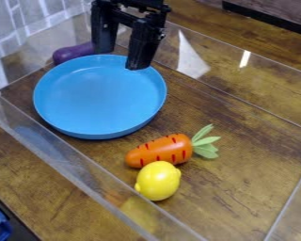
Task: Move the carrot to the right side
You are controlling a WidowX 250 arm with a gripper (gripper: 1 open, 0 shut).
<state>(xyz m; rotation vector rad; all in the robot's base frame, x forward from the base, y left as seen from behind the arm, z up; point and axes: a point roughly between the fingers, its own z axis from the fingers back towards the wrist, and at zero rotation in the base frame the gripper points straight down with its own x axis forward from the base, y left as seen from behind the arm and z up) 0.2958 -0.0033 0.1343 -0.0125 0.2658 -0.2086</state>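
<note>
The orange toy carrot (162, 150) with a light green leafy top lies on the wooden table, just right of the blue plate's front edge, its leaves pointing right. My black gripper (121, 45) hangs at the back, above the plate's far rim and well away from the carrot. Its two fingers (140, 49) stand apart, open, with nothing between them.
A big blue plate (65, 118) fills the left middle. A yellow lemon (157, 180) touches the carrot's front side. A purple eggplant (72, 53) lies behind the plate, left of the gripper. Clear plastic walls (65, 155) border the table at front and left.
</note>
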